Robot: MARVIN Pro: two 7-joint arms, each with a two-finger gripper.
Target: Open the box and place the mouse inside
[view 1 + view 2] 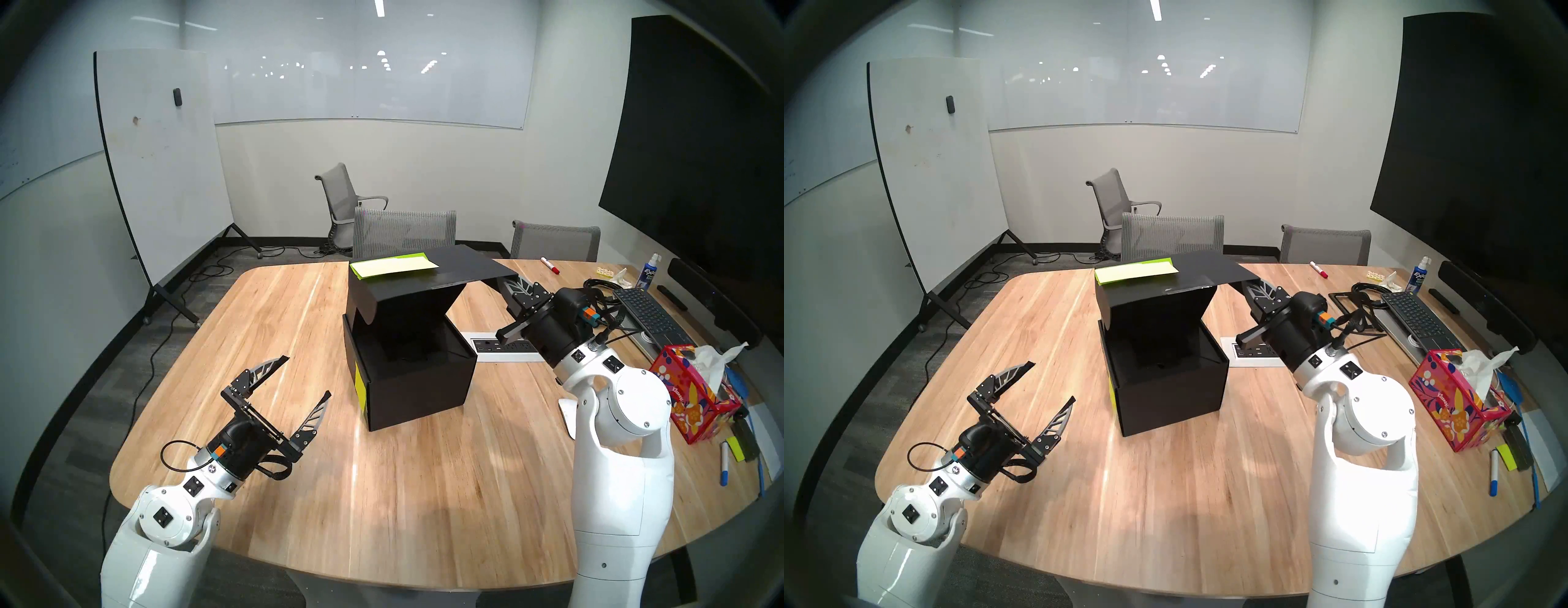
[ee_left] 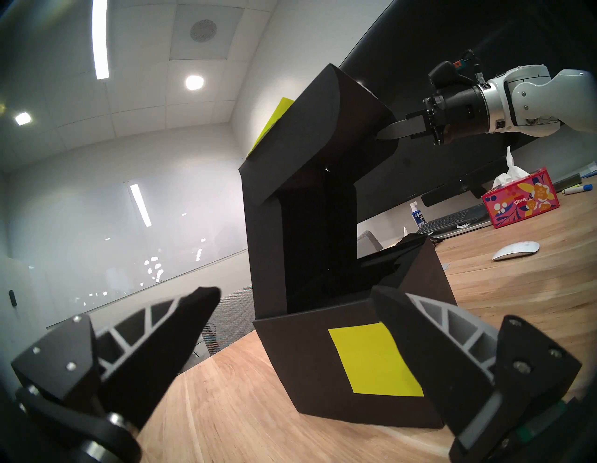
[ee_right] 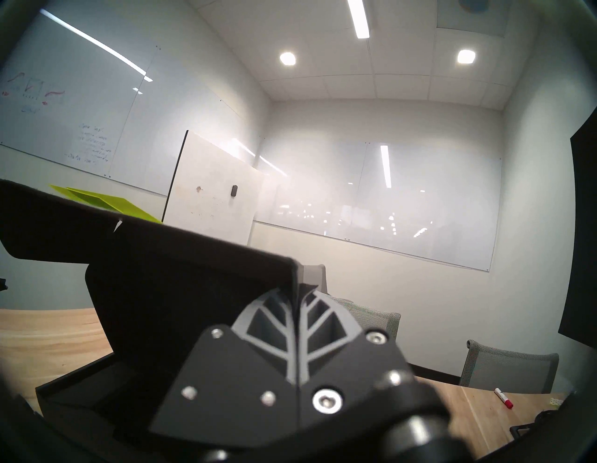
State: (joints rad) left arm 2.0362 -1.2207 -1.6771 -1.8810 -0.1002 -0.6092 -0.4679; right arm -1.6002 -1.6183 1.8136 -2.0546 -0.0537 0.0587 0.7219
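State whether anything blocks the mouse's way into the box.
Yes: the lid, half raised and pinched by the right gripper, overhangs the opening of the box. The mouse lies on the table to the box's right.

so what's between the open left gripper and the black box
Only bare table between the left gripper and the box, as the head views show.
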